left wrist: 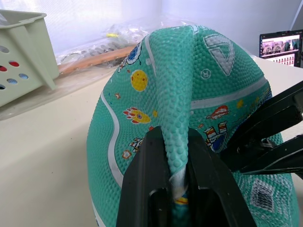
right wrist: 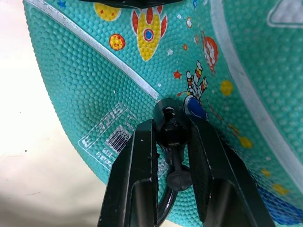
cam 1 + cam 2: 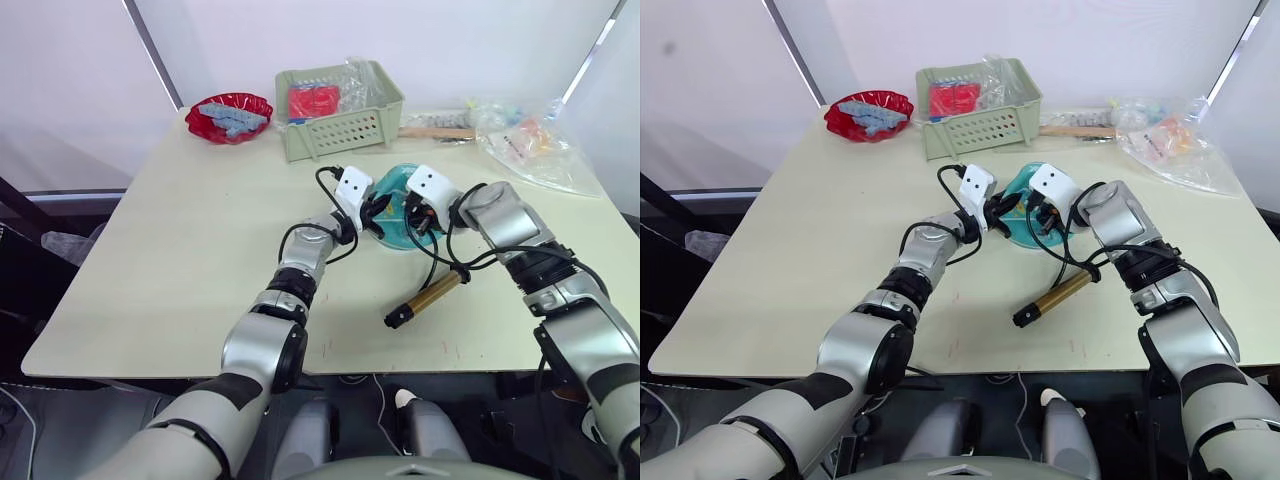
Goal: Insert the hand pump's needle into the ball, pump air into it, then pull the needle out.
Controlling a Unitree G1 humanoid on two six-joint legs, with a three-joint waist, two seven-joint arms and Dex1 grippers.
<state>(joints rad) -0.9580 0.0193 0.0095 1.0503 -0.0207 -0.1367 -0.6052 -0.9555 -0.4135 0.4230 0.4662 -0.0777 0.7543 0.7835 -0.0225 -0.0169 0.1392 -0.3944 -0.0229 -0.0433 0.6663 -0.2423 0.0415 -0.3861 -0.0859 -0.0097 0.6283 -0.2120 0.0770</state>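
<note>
left pincer (image 1: 177,189) clamped on ball (image 1: 189,94) fold, right pincer (image 2: 173,142) w/ hose end (image 2: 171,125) against ball

Ball (image 1: 189,99) teal, pebbled, white stripes, rocket, planet and astronaut prints, white barcode patch. Hand pump (image 3: 428,296) bronze-gold barrel, black end cap, black hose. Basket (image 3: 345,128) pale green at 12 o'clock; red bowl (image 3: 229,117) at 10. Table (image 3: 190,250) cream.

The ball (image 3: 398,205) sits mid-table (image 3: 180,250) between the left gripper (image 3: 374,215) and right gripper (image 3: 412,218), with the pump (image 3: 426,296) lying in front of it, the basket (image 3: 340,112) behind it, a bowl (image 3: 229,117) left of the basket and bags (image 3: 525,140) to its right.
</note>
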